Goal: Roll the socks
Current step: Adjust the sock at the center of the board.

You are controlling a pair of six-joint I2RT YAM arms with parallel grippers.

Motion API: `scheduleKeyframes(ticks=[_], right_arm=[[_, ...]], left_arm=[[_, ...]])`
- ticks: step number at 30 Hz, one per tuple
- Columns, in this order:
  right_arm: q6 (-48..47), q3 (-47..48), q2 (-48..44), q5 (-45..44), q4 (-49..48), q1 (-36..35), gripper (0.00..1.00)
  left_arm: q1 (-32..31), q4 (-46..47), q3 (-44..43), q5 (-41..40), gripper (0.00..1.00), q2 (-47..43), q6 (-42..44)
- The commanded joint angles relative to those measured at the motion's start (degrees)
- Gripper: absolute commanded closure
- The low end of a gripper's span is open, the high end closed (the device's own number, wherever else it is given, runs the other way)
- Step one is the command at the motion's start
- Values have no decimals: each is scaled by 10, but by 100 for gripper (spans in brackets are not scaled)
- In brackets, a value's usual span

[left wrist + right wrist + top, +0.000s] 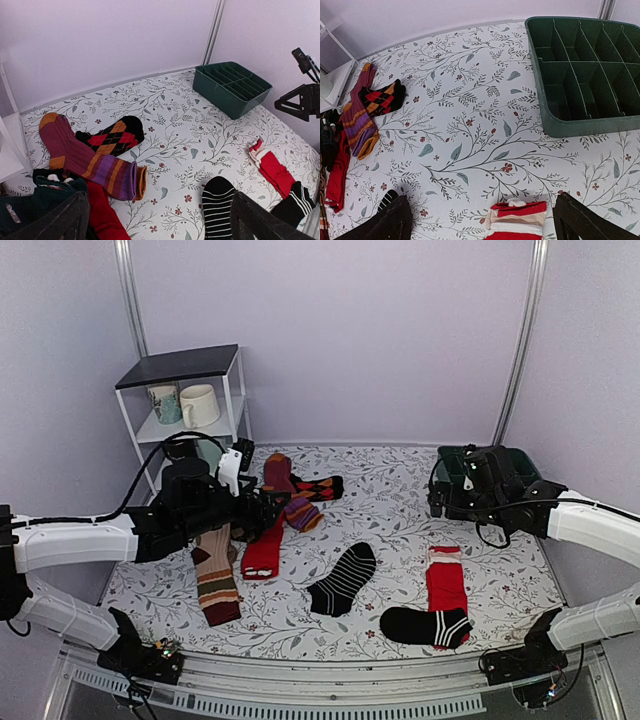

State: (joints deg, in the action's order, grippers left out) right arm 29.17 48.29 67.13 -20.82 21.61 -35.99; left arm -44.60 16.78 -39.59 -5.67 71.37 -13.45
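One black sock with thin white stripes (343,578) lies flat on the floral cloth at centre front. It also shows in the left wrist view (217,210), close to the right finger. Its toe peeks in at the bottom left of the right wrist view (388,196). My left gripper (272,510) is open and empty, hovering over the sock pile at the left (160,231). My right gripper (438,497) is open and empty, above the cloth in front of the green tray (482,227).
A red sock with a white-and-beige cuff (446,582) and a black sock with a white-striped end (425,625) lie front right. Maroon-purple (85,160), argyle (112,137), red (263,552) and brown striped (215,582) socks lie left. A green divided tray (580,75) stands back right. A white shelf with mugs (185,400) stands back left.
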Motion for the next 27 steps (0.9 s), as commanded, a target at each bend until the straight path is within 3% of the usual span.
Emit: scheduleKeyframes(ticks=[1, 11, 16, 24, 27], right_arm=[[2, -7, -13, 6, -11, 0, 0], [-8, -27, -24, 31, -15, -1, 0], [-46, -77, -42, 158, -71, -7, 4], [-88, -113, -47, 211, -168, -228, 9], [-88, -120, -6, 250, -218, -258, 16]], left_arm=[[3, 1, -3, 1, 1, -7, 9], [3, -10, -2, -24, 1, -11, -2], [2, -15, 1, -20, 1, -15, 4], [2, 27, 64, 51, 4, -38, 11], [2, 26, 87, 42, 3, -54, 9]])
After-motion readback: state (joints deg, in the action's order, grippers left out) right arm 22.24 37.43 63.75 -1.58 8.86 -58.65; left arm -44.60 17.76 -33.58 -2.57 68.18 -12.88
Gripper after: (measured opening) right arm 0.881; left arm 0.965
